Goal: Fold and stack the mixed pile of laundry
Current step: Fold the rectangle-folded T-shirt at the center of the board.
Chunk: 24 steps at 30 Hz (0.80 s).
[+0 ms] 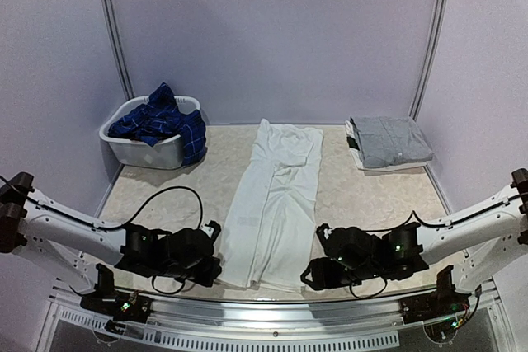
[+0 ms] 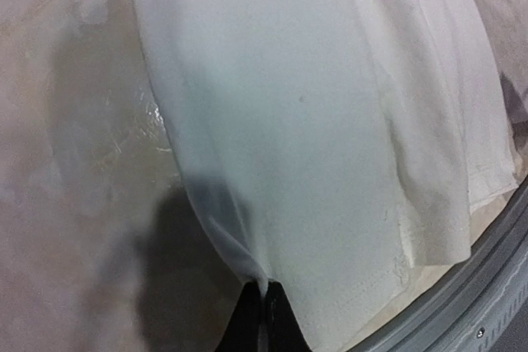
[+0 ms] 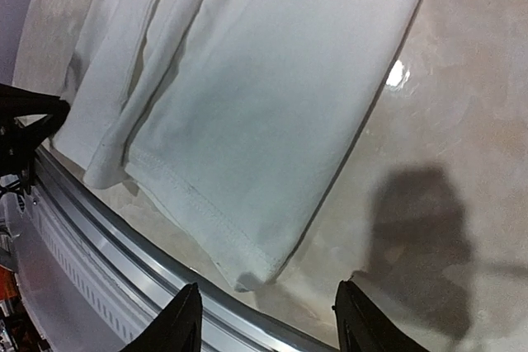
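White trousers [image 1: 272,204] lie flat and lengthwise down the middle of the table, hems toward the near edge. My left gripper [image 1: 216,263] is shut on the left hem edge of the trousers [image 2: 297,162], pinching a fold of cloth between its fingers [image 2: 266,307]. My right gripper [image 1: 307,274] is open, its fingers [image 3: 186,319] spread just short of the right hem corner of the trousers [image 3: 247,113], not touching it. The navy plaid shirt [image 1: 161,121] hangs out of the white basket [image 1: 148,150] at the back left.
A folded grey garment [image 1: 389,139] lies on a white piece at the back right. A metal rail [image 3: 124,253] runs along the table's near edge, right below both grippers. My left arm's cable [image 1: 165,195] loops above the table left of the trousers.
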Motion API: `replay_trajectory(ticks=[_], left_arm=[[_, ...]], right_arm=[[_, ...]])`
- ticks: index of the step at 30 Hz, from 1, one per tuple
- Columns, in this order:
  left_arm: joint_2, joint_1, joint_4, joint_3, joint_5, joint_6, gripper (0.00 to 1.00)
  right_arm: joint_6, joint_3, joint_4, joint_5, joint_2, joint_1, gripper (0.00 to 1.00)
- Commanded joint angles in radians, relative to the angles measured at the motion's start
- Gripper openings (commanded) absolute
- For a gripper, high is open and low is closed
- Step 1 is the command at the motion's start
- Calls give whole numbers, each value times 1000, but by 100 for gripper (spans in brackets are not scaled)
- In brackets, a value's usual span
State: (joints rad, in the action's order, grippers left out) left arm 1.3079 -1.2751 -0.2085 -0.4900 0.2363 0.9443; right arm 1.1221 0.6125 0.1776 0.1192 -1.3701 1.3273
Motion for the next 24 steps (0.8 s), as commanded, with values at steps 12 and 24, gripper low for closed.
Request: replay_trajectory(ticks=[12,24], left_arm=[[-26,-87,-28,36,102,77,0],[-27,-89,-26,37,113,79,0]], right_arm=[[128,35,-46,69,-169,98,37],[130,75,1,79,-218,125,4]])
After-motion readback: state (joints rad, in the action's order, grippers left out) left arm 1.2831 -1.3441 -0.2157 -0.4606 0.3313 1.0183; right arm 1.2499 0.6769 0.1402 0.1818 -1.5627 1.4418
